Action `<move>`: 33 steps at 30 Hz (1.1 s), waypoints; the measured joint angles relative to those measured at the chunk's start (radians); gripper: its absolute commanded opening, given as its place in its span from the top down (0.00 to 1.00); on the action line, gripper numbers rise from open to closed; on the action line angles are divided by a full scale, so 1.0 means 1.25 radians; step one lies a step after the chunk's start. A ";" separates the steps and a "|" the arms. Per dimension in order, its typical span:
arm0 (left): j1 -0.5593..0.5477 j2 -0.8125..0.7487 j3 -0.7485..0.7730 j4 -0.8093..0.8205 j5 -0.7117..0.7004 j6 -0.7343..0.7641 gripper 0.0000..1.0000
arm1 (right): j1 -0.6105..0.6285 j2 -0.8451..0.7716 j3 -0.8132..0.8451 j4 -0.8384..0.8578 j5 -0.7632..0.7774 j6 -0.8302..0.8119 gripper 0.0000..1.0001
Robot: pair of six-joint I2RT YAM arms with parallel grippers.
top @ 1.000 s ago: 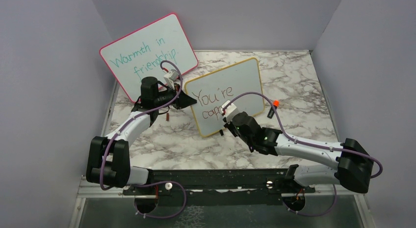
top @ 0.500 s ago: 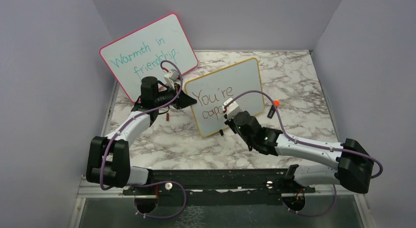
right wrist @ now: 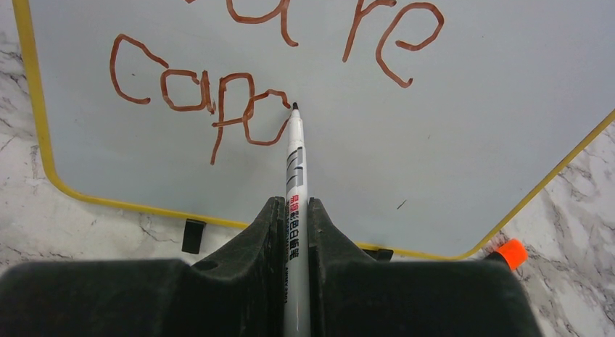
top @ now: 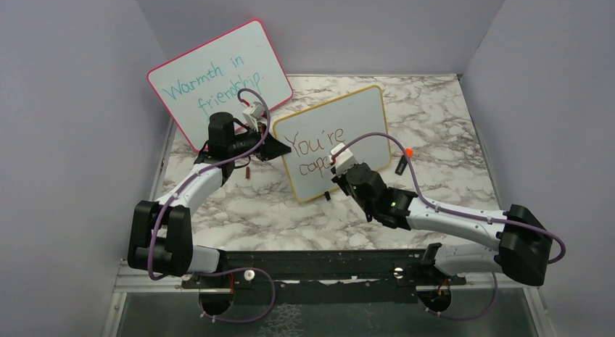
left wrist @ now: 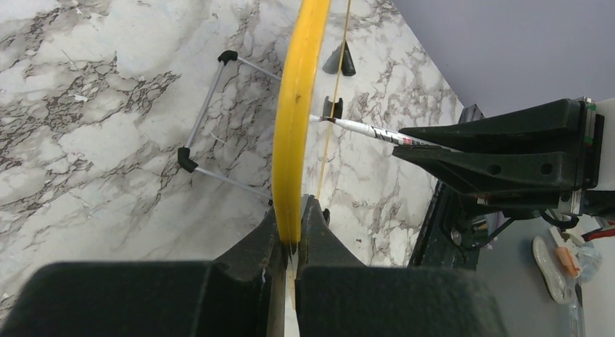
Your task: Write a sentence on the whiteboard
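The yellow-framed whiteboard [top: 355,119] stands tilted near the table's middle. My left gripper [top: 279,150] is shut on its left edge; in the left wrist view the yellow frame [left wrist: 299,112] is pinched between the fingers of that gripper [left wrist: 291,214]. My right gripper [top: 342,175] is shut on a white marker [right wrist: 296,156]. The marker's tip touches the board [right wrist: 450,134] at the end of the second line. The sentence [right wrist: 246,119] is in red-brown and reads "You're" with "capa" below it [top: 313,143]. From the left wrist the marker [left wrist: 377,132] meets the board from the right.
A larger pink-framed board [top: 217,76] with teal writing leans at the back left, behind my left arm. An orange marker cap [top: 408,152] and a small black piece [top: 399,165] lie to the right of the whiteboard. The board's wire stand [left wrist: 217,112] rests on the marble. Grey walls enclose three sides.
My right gripper with the marker has crept slightly up and to the right along the second line. The left gripper and the board have stayed put.
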 measured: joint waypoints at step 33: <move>0.000 0.002 0.001 -0.003 0.000 0.001 1.00 | -0.002 -0.039 -0.001 -0.095 0.012 0.047 0.99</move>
